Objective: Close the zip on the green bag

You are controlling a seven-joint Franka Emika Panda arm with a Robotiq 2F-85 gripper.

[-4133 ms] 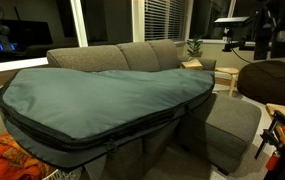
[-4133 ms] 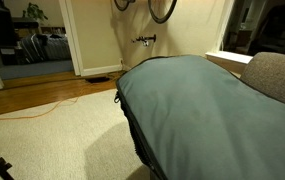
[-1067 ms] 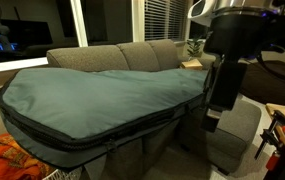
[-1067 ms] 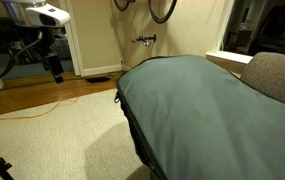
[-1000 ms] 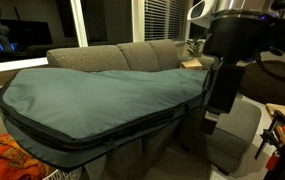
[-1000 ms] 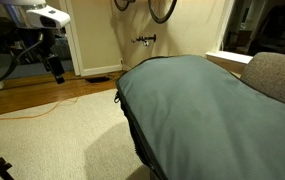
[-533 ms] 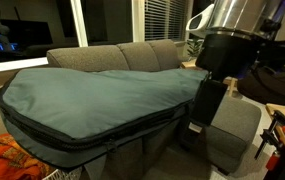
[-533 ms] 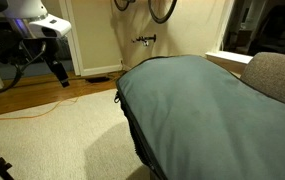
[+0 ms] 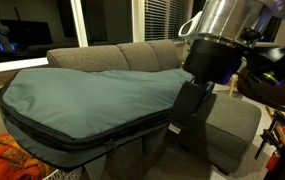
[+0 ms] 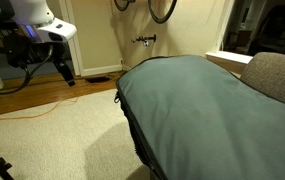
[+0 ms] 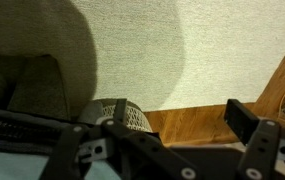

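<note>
The green bag (image 9: 97,95) is a huge teal oval lying flat across the grey sofa; in the other exterior view it fills the right half (image 10: 207,110). Its zip (image 9: 92,143) runs as a dark line along the black-trimmed front edge, also showing down the near side (image 10: 132,122). My gripper (image 9: 178,124) hangs at the bag's right end, close to the edge but not touching it. In an exterior view the gripper (image 10: 69,78) sits left of the bag over the floor. In the wrist view the gripper (image 11: 182,112) is open and empty, with teal fabric (image 11: 2,165) at lower left.
The grey sofa (image 9: 132,55) carries the bag, and its footstool (image 9: 232,125) stands just right of the arm. An orange cloth (image 9: 7,160) lies at the lower left. An orange cable (image 10: 42,112) crosses the carpet. A white mesh basket (image 11: 122,115) sits near the wooden floor (image 11: 197,118).
The arm has swung in and come down toward the bag's end over the last second. The jaws stayed open. The bag has not moved.
</note>
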